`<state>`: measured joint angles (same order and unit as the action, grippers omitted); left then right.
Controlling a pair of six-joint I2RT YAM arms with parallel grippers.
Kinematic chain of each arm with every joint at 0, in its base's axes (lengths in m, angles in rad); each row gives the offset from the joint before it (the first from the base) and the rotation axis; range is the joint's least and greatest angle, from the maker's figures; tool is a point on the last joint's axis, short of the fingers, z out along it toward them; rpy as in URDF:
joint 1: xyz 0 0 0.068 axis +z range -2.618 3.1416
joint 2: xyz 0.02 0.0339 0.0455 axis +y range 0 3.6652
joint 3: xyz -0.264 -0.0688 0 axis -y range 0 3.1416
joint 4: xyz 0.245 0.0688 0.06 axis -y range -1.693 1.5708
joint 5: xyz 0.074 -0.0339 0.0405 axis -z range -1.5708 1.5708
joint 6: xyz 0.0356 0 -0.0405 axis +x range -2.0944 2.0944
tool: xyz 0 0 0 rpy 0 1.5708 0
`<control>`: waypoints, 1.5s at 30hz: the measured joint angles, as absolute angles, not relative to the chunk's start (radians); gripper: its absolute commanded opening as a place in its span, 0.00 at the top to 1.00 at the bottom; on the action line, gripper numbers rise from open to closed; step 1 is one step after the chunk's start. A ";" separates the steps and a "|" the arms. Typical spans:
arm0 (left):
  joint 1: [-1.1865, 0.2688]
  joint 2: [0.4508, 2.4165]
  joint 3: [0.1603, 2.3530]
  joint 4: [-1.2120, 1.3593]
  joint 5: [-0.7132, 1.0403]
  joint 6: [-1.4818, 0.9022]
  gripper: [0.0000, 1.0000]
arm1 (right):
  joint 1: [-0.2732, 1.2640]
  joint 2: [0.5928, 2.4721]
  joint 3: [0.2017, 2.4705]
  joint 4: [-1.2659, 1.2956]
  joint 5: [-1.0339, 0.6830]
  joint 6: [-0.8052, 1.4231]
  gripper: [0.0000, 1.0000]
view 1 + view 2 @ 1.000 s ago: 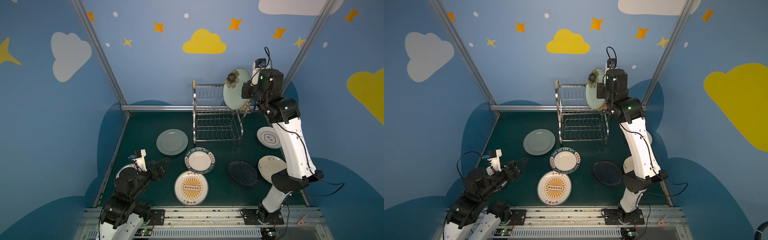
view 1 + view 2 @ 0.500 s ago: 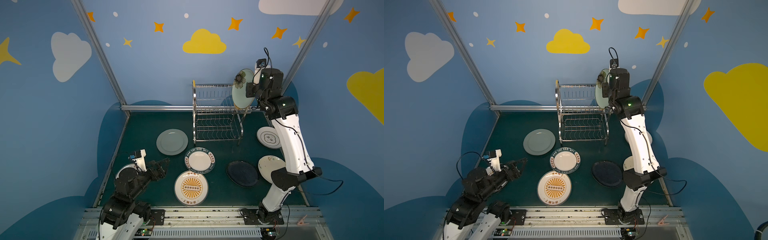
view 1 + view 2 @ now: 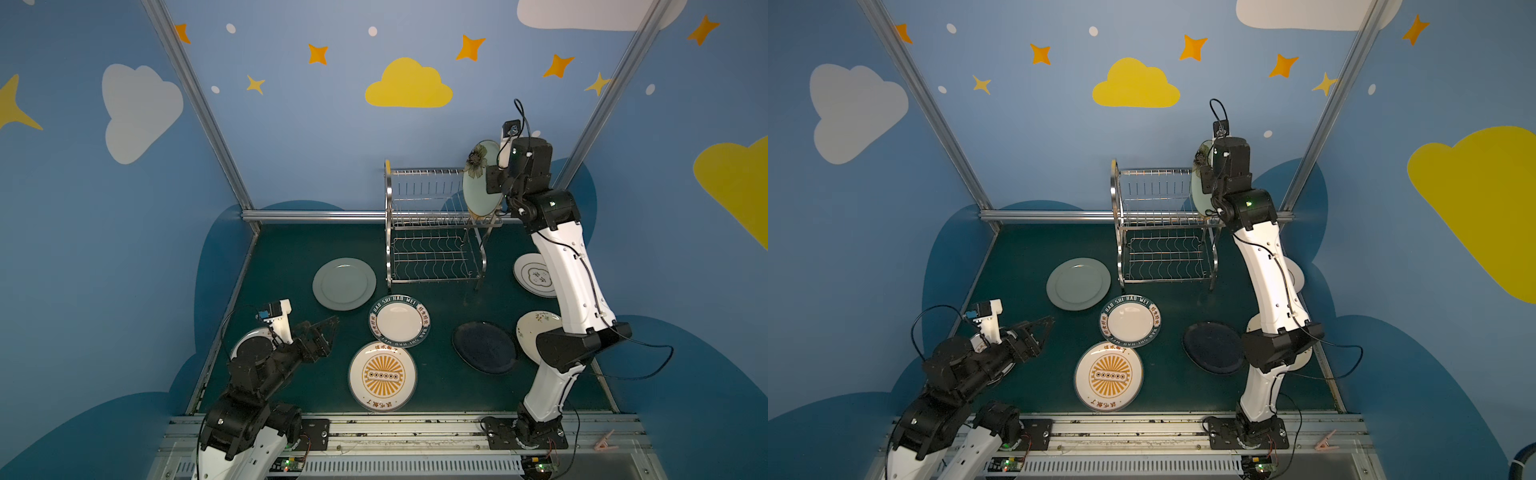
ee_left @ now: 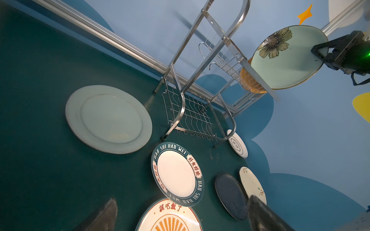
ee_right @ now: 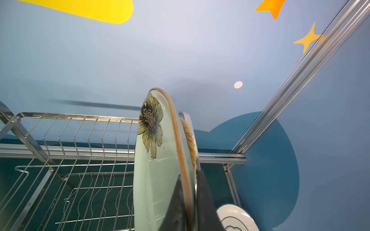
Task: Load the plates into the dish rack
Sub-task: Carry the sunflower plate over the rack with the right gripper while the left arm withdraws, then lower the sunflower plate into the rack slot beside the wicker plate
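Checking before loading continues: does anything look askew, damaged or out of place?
Nothing looks broken or spilled. The only oddity is that the lettered-rim plate overlaps the rim of the sunburst plate, so it rests on that rim instead of lying flat.

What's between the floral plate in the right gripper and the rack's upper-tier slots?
Nothing visible. The right gripper holds the floral plate on edge at the right end of the dish rack, upper tier. An orange woven plate stands close beside it, outermost; the remaining slots are bare.
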<state>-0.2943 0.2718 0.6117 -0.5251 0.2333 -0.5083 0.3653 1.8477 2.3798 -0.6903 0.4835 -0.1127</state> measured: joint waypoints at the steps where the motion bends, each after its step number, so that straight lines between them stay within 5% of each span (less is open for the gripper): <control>1: -0.295 0.272 0.610 -0.525 0.233 -0.508 0.00 | 0.363 1.851 2.380 -0.688 0.481 -0.113 1.00; 45: -0.295 0.244 0.609 -0.521 0.233 -0.509 0.00 | 0.400 1.901 2.278 -0.532 0.560 -0.246 1.00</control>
<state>-0.2951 0.2443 0.6090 -0.5205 0.2329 -0.5087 0.3996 1.9011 2.2776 -0.5316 0.5598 -0.2462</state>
